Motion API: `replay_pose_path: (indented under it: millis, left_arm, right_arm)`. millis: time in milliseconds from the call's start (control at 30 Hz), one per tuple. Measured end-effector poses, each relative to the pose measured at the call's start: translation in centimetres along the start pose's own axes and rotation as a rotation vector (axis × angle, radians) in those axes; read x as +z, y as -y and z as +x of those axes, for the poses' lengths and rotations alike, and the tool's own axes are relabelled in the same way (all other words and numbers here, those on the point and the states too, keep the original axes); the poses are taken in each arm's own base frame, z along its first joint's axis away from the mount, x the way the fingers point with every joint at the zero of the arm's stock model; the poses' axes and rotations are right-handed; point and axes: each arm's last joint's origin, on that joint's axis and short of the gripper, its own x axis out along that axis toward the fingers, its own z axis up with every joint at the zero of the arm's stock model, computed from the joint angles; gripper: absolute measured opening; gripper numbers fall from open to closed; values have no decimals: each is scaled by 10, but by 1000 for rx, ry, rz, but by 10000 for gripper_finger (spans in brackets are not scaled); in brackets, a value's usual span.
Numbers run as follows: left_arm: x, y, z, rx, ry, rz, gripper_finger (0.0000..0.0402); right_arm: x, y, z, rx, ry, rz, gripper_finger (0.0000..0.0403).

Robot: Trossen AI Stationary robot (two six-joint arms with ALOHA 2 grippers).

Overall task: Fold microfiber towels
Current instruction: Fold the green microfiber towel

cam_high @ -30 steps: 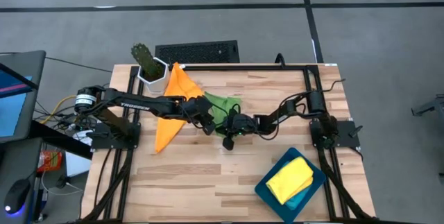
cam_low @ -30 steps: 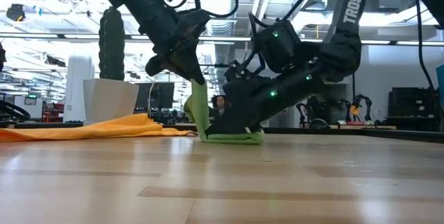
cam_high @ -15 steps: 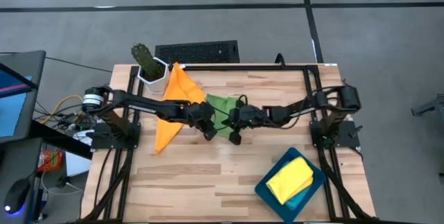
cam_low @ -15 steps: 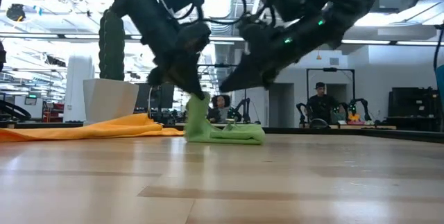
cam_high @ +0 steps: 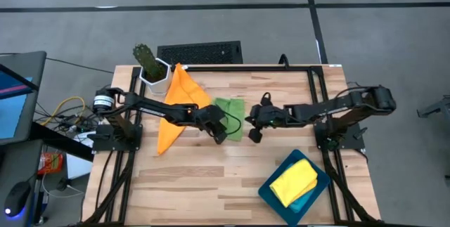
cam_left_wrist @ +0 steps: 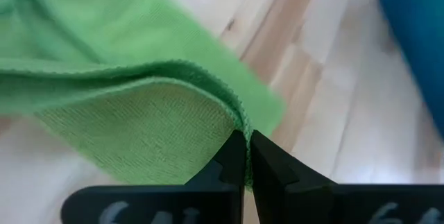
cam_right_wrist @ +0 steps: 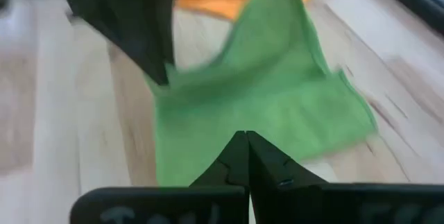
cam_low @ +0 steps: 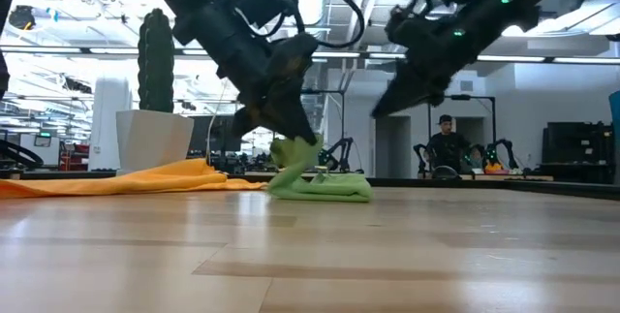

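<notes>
Left wrist view alone: left gripper pinching green towel edge; right gripper, not in view

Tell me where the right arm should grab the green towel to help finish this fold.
Probably the green towel's free edge nearest the right gripper, approached low from that side. The left gripper already pinches a raised hem, and the rest lies flat.

Green towel edge pinched between closed fingers, wooden table
</notes>
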Motion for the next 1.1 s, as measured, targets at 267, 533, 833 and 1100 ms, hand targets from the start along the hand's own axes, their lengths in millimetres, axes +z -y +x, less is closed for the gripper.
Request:
replay_pose_path:
  millis: [267, 533, 833, 1100]
  left_arm:
    - [9, 7, 8, -12, -14, 27, 0]
    - [16, 15, 32, -46, -78, 60, 0]
    - [33, 27, 39, -22, -62, 93, 0]
    - [43, 32, 36, -14, -69, 150, 0]
  right_arm:
    - [-16, 5, -3, -41, -59, 40, 24]
    - [-26, -1, 7, -37, -121, 27, 22]
    - [-31, -4, 12, -37, -142, 27, 23]
    - [-54, -7, 29, 11, -71, 41, 22]
